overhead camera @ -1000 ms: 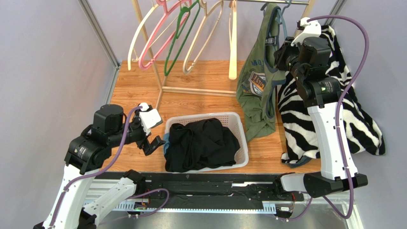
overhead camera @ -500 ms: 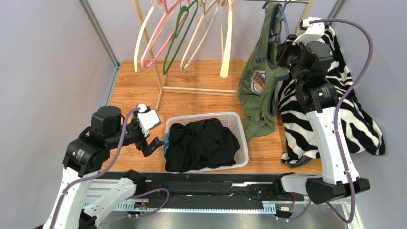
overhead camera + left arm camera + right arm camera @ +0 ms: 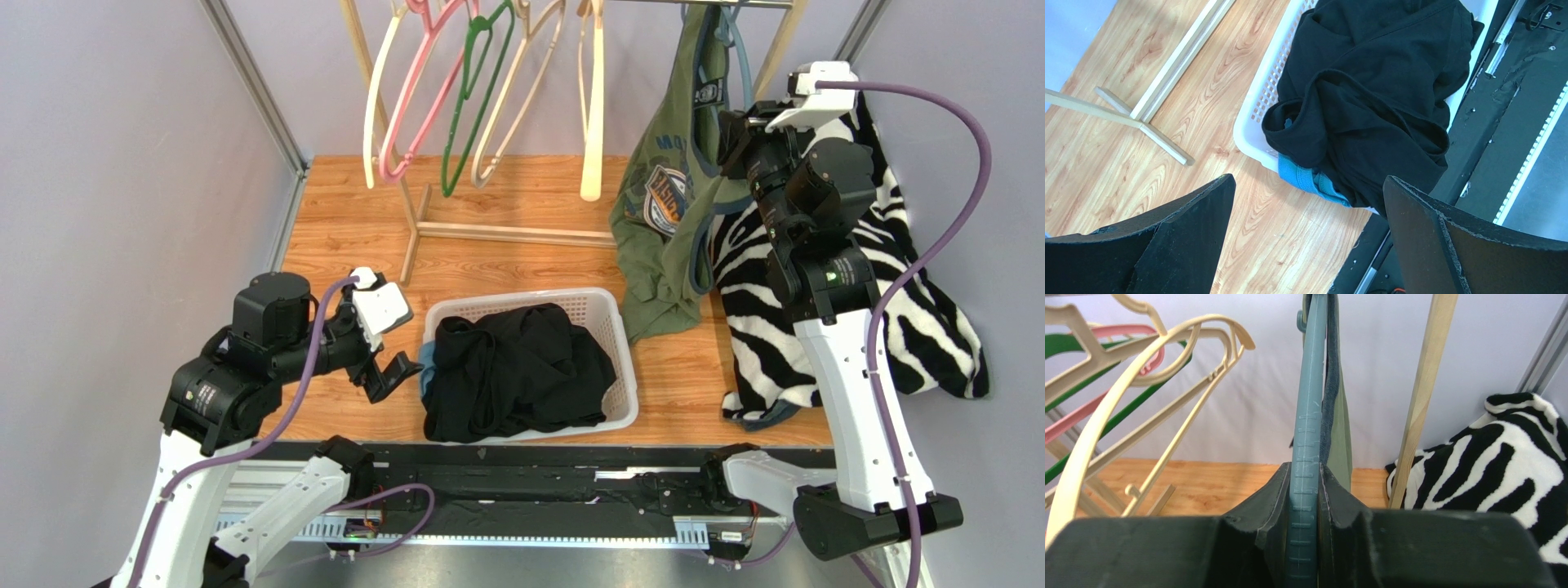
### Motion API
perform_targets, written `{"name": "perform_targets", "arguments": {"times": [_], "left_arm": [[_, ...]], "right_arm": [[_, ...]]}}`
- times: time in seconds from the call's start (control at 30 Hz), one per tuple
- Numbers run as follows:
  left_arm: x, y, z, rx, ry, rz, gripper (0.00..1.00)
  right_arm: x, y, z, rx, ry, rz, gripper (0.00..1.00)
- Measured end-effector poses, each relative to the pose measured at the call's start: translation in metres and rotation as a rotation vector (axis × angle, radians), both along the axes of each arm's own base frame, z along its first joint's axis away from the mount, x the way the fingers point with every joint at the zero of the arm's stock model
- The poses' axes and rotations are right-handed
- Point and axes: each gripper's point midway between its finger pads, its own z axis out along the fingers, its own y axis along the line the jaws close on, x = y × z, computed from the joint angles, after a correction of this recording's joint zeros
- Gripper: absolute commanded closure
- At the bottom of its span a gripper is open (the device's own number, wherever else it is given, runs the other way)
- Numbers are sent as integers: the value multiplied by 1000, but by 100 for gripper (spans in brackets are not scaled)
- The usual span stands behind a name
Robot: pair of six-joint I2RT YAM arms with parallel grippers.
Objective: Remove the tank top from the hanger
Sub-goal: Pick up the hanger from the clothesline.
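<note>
One step is unfinished: the tank top [image 3: 656, 202] is not yet off the hanger [image 3: 1308, 416] and hangs at one o'clock of the table. The hanger is pinched by the right gripper [image 3: 1305, 478]. The left gripper [image 3: 1308, 182] is spread wide at eight o'clock. The pinch is confirmed only in the right wrist view; the basket [image 3: 1269, 86] contents are detailed only in the left wrist view.

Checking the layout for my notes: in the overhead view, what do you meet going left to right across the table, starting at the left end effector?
left end effector → basket → tank top → zebra blanket
</note>
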Motion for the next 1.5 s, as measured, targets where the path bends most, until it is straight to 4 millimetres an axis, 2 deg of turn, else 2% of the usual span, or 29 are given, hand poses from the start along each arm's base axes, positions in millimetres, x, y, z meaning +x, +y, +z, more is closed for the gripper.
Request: {"name": "perform_targets", "arguments": {"times": [0.13,0.27,0.5,0.67,0.73,0.8,0.93,1.03,1.17,1.23,1.3,1.4,1.5], "left_arm": [[0,0,0,-2,1,0,1],[-1,-1,1,-5,1,-4,1],[-2,-2,2,-11,1,-12,1],[-4,-2,3,-17,0,-17,1],[-4,-2,4,-21,-2,-18,1],[-5,-2,4,-23,-4,-19,1],[-6,-2,5,-26,-7,-20,1],[-7,-1,6,-30,-12,-17,1],[-9,-1,5,-38,-10,-17,1],[-9,-1,5,-44,-7,-15,1],[-10,-1,6,-51,-1,-11,1],[-10,-2,7,-63,5,-13,1],[-12,-3,8,-79,12,-15,1]], "right_arm": [[-12,6,-8,-14,39,43,100],[-36,10,-17,-30,85,89,100],[-91,9,-33,-54,192,154,100],[-139,4,-21,-49,172,191,100],[-164,4,-5,-40,129,219,100],[-187,4,21,-23,57,252,100],[-248,7,93,12,-176,351,100],[-289,13,130,29,-323,436,100],[-329,23,173,37,-478,553,100],[-336,30,188,40,-523,601,100],[-335,38,200,42,-545,642,100],[-319,51,215,46,-559,694,100],[-288,64,223,70,-532,743,100]]}}
